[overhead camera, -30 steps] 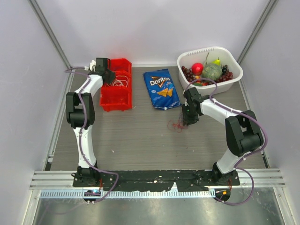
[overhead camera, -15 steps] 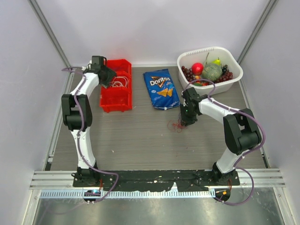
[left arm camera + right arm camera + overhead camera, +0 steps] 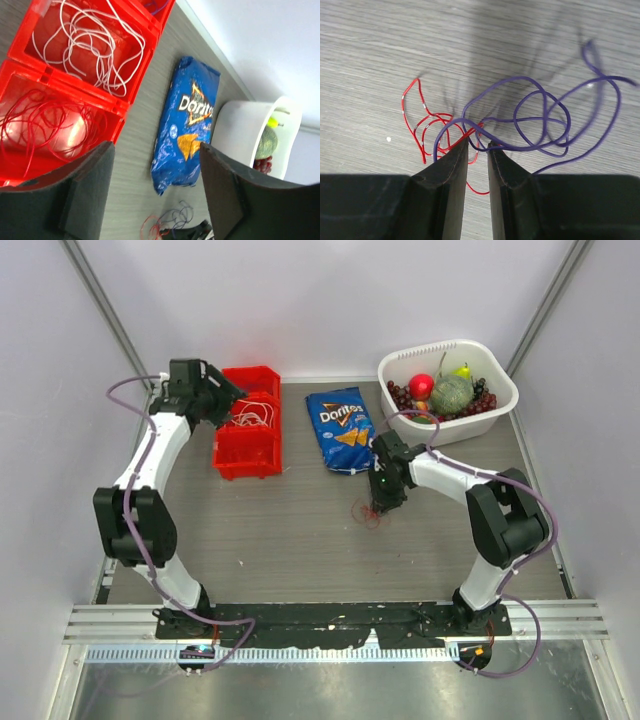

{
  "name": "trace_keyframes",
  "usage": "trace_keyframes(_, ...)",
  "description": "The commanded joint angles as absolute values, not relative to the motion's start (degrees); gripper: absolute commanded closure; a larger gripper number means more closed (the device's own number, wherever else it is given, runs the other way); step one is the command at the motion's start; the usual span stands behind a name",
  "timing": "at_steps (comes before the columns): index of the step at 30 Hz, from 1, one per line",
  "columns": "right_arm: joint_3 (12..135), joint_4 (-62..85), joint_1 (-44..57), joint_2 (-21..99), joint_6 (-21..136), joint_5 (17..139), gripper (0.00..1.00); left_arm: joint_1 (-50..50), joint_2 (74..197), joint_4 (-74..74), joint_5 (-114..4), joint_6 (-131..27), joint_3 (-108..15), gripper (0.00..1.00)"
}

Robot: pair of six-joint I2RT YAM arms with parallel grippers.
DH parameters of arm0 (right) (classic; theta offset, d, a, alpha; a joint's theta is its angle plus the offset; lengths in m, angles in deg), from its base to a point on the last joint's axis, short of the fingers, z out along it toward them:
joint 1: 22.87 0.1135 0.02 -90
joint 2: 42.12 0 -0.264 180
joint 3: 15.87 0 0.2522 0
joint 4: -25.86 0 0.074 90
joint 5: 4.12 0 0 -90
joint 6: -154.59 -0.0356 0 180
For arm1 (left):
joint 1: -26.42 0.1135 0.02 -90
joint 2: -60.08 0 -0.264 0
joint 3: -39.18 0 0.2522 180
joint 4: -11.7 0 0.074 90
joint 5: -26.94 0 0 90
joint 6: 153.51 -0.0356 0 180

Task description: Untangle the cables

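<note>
A small tangle of cables [image 3: 366, 512] lies on the grey table: a red cable [image 3: 422, 125] and a purple cable [image 3: 545, 120], looped through each other. My right gripper [image 3: 478, 144] points down at the tangle [image 3: 170, 222], open by a narrow gap. Both strands cross its tips and none is pinched between the jaws. In the top view it [image 3: 378, 502] sits just below the chips bag. My left gripper [image 3: 222, 398] hovers at the red bin's [image 3: 245, 455] left side, open wide [image 3: 155, 150] and empty. A white cable [image 3: 90, 45] and a red cable [image 3: 40, 125] lie in separate compartments of the bin.
A blue Doritos bag [image 3: 343, 428] lies flat between the bin and the right arm. A white basket [image 3: 490, 415] of fruit stands at the back right. Grey walls close in on three sides.
My left gripper has opened and its arm has swung out to the left of the bin. The right gripper has shifted a little left, with the tangle moving along.
</note>
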State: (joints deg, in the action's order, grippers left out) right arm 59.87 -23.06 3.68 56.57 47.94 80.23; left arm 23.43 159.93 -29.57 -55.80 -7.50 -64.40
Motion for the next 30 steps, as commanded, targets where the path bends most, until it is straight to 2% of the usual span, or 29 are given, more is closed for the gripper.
trace_keyframes(1, 63.7, -21.6, 6.9, 58.2, 47.7, 80.1, 0.73, 23.3, 151.2, -26.5, -49.8, -12.5, -57.4, 0.32)
trace_keyframes(4, 65.3, -21.7, 9.6, 60.6, 48.3, 79.9, 0.73, 21.9, 144.9, -22.8, -46.1, -14.5, -50.5, 0.37)
trace_keyframes(11, 73.6, -22.8, 18.0, 65.6, 52.4, 75.3, 0.74, 17.1, 130.4, -18.6, -45.5, -19.1, -33.2, 0.36)
trace_keyframes(17, 73.4, -19.5, 19.9, 59.7, 52.8, 71.1, 0.75, 16.5, 123.1, -16.6, -46.0, -19.8, -22.2, 0.39)
trace_keyframes(23, 70.1, -20.1, 17.6, 55.7, 48.7, 77.7, 0.72, 7.9, 129.9, -16.7, -45.5, -22.6, -22.6, 0.29)
trace_keyframes(30, 61.8, -19.5, 6.3, 51.5, 44.0, 76.0, 0.69, -4.3, 141.3, -17.2, -47.6, -25.8, -28.7, 0.32)
